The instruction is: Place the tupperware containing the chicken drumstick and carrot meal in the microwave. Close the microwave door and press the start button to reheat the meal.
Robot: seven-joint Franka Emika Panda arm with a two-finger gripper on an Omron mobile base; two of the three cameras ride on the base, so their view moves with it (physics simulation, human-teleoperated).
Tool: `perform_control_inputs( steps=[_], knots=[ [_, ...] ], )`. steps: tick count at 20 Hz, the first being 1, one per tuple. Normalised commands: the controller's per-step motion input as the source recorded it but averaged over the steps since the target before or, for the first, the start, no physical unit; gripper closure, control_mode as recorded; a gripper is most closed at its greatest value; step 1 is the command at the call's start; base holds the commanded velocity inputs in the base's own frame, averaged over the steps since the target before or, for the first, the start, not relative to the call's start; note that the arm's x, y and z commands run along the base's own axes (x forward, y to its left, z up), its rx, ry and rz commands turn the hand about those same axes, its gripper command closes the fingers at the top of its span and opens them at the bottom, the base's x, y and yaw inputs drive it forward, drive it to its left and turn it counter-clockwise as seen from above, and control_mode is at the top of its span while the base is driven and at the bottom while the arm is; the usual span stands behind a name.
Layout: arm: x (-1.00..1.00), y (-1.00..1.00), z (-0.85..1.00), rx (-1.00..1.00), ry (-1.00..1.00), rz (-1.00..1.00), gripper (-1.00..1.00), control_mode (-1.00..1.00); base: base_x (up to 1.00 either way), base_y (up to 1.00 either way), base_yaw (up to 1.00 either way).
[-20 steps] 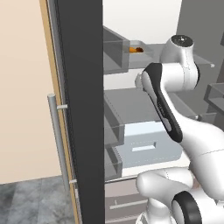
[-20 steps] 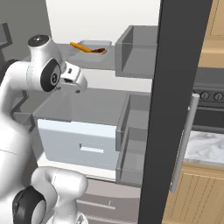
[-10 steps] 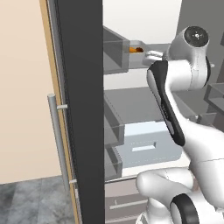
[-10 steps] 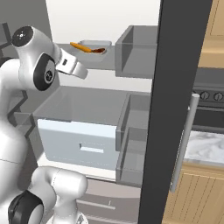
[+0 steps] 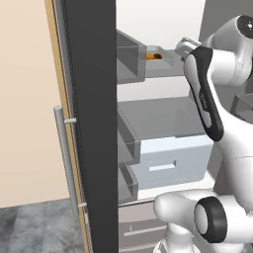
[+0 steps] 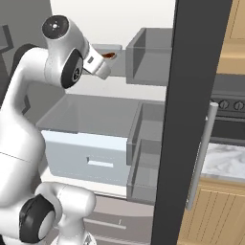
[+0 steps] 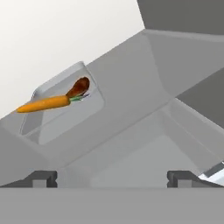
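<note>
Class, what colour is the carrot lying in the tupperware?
Bright orange carrot with a green top, clearest in the hand view.

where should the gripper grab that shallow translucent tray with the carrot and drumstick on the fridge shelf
Probably the flared rim of the shallow translucent whitish-grey plastic tupperware on its long near side, facing the open gripper. The orange carrot and dark brown chicken drumstick lie toward the far side, so that near edge looks free for one finger inside.

The tupperware [image 7: 61, 109] looks like translucent smooth plastic, the shelf [image 7: 144, 87] under it matt grey.
</note>
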Motion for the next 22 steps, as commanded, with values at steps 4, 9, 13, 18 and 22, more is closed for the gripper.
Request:
perform_control_inputs(
  steps=[4, 9, 13, 18, 22],
  knots=[
    [0.42, 0.00, 0.07, 0.05, 0.02, -0.03, -1.00, -1.00, 0.00, 0.00, 0.00],
    [0.53, 0.00, 0.00, 0.01, 0.11, 0.00, -1.00, -1.00, 0.00, 0.00, 0.00],
    [0.62, 0.00, 0.00, 0.00, 0.12, 0.00, -1.00, -1.00, 0.00, 0.00, 0.00],
    [0.65, 0.00, -0.09, 0.00, 0.07, 0.00, -1.00, -1.00, 0.00, 0.00, 0.00],
    [0.63, 0.00, -0.37, 0.00, 0.01, 0.00, -1.00, -1.00, 0.00, 0.00, 0.00]
  ],
)
